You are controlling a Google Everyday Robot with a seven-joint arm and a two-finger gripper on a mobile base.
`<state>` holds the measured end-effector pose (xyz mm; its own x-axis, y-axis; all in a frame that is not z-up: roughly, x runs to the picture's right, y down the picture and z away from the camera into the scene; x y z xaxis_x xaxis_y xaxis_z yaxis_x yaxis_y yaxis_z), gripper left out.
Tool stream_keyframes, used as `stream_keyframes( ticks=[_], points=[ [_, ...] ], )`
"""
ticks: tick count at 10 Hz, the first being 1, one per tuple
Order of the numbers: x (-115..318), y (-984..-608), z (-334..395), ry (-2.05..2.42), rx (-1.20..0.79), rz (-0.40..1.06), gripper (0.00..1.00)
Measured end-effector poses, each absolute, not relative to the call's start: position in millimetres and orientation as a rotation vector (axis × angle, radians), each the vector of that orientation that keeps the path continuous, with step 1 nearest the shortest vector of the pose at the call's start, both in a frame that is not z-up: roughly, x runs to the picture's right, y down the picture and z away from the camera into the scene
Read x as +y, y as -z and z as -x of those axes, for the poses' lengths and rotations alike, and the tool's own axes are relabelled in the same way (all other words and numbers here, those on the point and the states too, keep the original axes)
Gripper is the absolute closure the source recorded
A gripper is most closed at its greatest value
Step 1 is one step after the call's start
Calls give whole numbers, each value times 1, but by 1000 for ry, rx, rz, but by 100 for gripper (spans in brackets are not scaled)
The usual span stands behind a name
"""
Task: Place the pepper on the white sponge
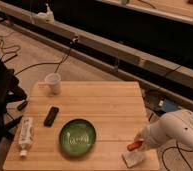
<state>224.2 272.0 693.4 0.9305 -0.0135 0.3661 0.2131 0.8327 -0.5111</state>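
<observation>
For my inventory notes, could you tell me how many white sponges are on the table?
1. The white sponge lies at the table's front right corner, right of the green plate. The gripper holds the pepper just above it.

- The pepper [134, 146] is orange-red, the brightest colour in the scene.
- The gripper [141, 143], at the worktop's near right corner just above the sponge, is white like the arm [176, 131] behind it.
- The sponge [133, 158] is off-white, paler than the wood under it.
- The worktop [105, 105] is light honey-coloured wood with a fine lengthwise plank grain.
- The plate [77, 137] is deep green with a glossy pale sheen at its middle.
- The cup [53, 83] is white.
- The small flat bar [51, 115] is black.
- The bottle [25, 135] is white with faint darker markings on its label.
- The floor [35, 50] is dull brown, crossed by black cables.
</observation>
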Motion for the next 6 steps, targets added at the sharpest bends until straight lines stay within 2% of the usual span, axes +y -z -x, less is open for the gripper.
stream_keyframes(
  ticks=[5, 6],
  points=[
    [308, -711, -222, 84, -416, 662, 99],
    [311, -715, -219, 82, -429, 670, 93]
  ],
)
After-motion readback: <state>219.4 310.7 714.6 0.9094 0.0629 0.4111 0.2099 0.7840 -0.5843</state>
